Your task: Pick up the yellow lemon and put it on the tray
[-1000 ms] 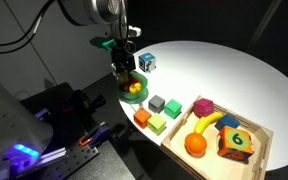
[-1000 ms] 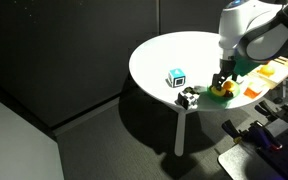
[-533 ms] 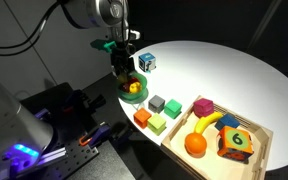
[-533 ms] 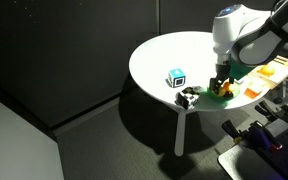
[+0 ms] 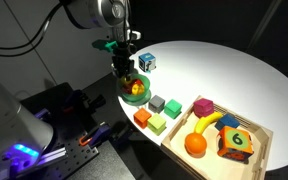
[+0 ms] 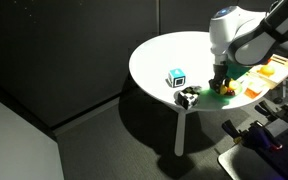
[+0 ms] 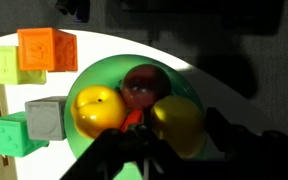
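With the tool (image 7: 172, 130) hanging low over the green bowl (image 5: 134, 91) near the edge of the table (image 5: 214, 65), I judge I am at the end of the approach, just short of the grasp. In the wrist view its two dark fingers (image 7: 249, 150) stand wide apart with nothing pinched between them. The oval yellow piece I take for the yellow lemon (image 7: 182, 122) lies in that gap, down in the bowl. It is crowded there: a brighter yellow fruit (image 7: 97, 108) lies just beside it, a dark red fruit (image 7: 144, 84) sits behind, and a small orange bit (image 7: 132, 118) is wedged among them. Which yellow piece is truly the lemon I cannot settle for certain; I go by its shape. Whether the fingertips touch anything yet I cannot tell.

Next I would sink a little, keeping clear of the neighbours and the bowl's rim. Then I would close gently on the lemon, lift straight up and carry it past the loose blocks (image 5: 157, 103) to the tray (image 5: 215, 137). An orange (image 5: 195, 145), a banana (image 5: 206, 122), a pink block (image 5: 204, 107) and a numbered cube (image 5: 236, 142) leave a bare patch in its middle.
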You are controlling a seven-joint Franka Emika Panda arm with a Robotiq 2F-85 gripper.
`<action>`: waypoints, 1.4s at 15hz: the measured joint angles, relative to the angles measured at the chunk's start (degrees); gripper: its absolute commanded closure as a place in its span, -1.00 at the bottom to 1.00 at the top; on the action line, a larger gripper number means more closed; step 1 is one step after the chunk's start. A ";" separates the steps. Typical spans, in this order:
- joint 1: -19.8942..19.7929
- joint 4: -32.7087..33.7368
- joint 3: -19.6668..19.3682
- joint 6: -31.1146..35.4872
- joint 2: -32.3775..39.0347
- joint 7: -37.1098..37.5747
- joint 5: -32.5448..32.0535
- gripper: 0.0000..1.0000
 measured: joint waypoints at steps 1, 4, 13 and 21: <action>0.04 0.22 -0.10 -0.31 0.00 0.00 0.00 0.38; 0.06 0.65 -0.30 -1.27 0.03 0.00 0.00 0.38; -0.15 2.32 -0.43 -5.14 -1.30 -0.03 1.27 0.38; -4.03 6.23 -0.87 -13.31 -6.10 -1.32 8.23 0.38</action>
